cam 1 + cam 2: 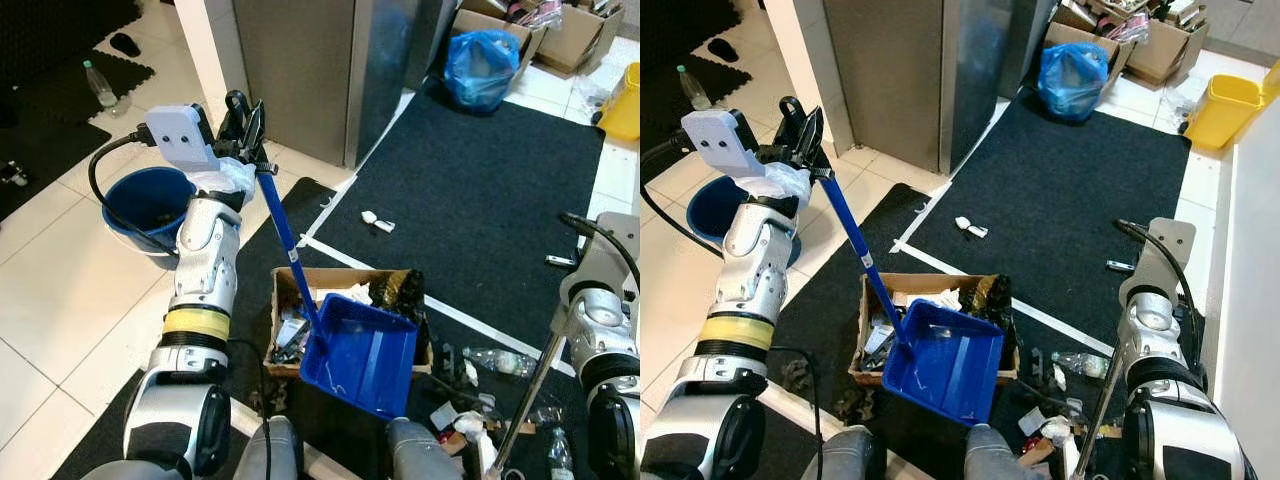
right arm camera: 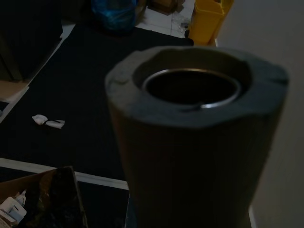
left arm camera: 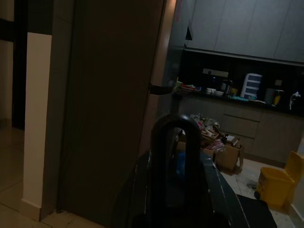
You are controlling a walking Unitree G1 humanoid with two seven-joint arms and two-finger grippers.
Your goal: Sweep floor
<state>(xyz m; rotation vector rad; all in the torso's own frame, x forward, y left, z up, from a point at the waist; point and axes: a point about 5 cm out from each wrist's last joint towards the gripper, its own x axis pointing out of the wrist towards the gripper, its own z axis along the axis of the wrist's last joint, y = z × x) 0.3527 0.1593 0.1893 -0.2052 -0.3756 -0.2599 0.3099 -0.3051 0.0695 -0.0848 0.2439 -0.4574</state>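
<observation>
My left gripper (image 1: 247, 125) is raised beside the blue bucket and shut on the top of the long handle of a blue dustpan (image 1: 365, 355). The pan hangs tilted over an open cardboard box (image 1: 345, 278) that holds scraps and rubbish. At the lower right my right gripper (image 1: 565, 325) is closed on a silver broom pole (image 1: 530, 400) that slants down to the floor. The pole's foam-sleeved top end (image 2: 194, 95) looms close in the right wrist view. A white scrap (image 1: 377, 221) lies on the black mat (image 1: 480, 190).
A blue bucket (image 1: 150, 205) stands on the tiles at left. Plastic bottles and litter (image 1: 495, 360) lie at the lower right. A steel cabinet (image 1: 320, 70) rises ahead, with a blue bag (image 1: 482, 62), cardboard boxes and a yellow bin (image 1: 622, 100) behind the mat.
</observation>
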